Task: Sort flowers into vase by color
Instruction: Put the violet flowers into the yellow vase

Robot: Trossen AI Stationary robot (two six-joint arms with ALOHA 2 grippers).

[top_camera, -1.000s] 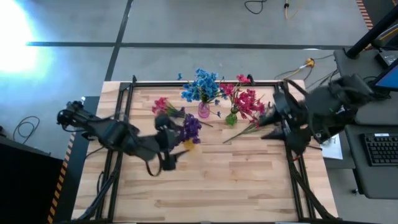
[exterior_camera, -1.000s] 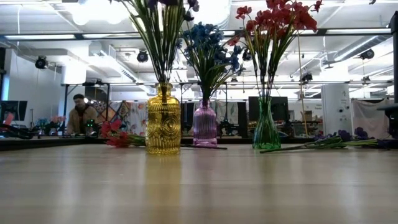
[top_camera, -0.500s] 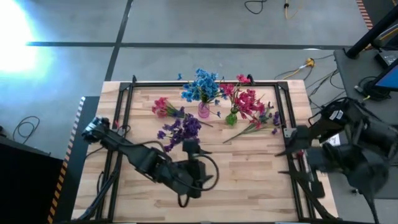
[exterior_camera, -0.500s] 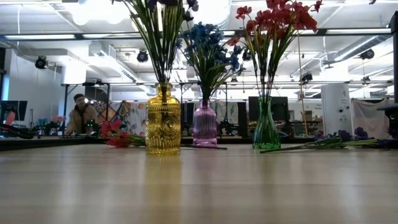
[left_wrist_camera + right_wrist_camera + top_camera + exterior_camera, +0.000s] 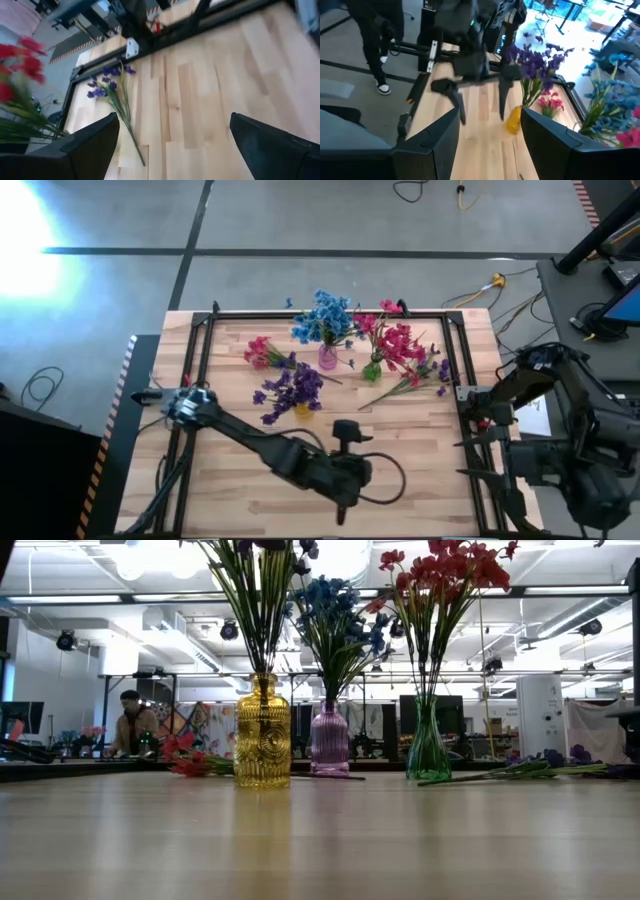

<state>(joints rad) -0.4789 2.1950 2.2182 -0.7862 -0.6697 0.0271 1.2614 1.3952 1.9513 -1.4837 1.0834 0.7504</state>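
Three vases stand at the table's far middle. A yellow vase (image 5: 301, 409) holds purple flowers (image 5: 291, 388), a purple vase (image 5: 327, 359) holds blue flowers (image 5: 325, 319), and a green vase (image 5: 372, 370) holds red flowers (image 5: 399, 343). A loose red-pink sprig (image 5: 261, 352) lies flat to their left. Loose purple sprigs (image 5: 428, 374) lie flat to their right, and are also in the left wrist view (image 5: 114, 94). My left gripper (image 5: 350, 432) hangs open over the table's middle, empty. My right gripper (image 5: 466, 418) stands open at the right edge, pointing across the table.
A black metal frame (image 5: 200, 330) runs around the tabletop. Bare wood (image 5: 300, 510) stretches along the near side. A desk with a keyboard (image 5: 612, 420) stands to the right. A person (image 5: 130, 726) sits far behind the table, and a person's legs (image 5: 376, 45) show beyond its left side.
My left gripper has swept from beside the yellow vase toward the near and right edges and has sunk lower, uncovering the purple flowers. My right gripper has swung away from the loose sprigs to the right edge and has rolled. No flower has moved.
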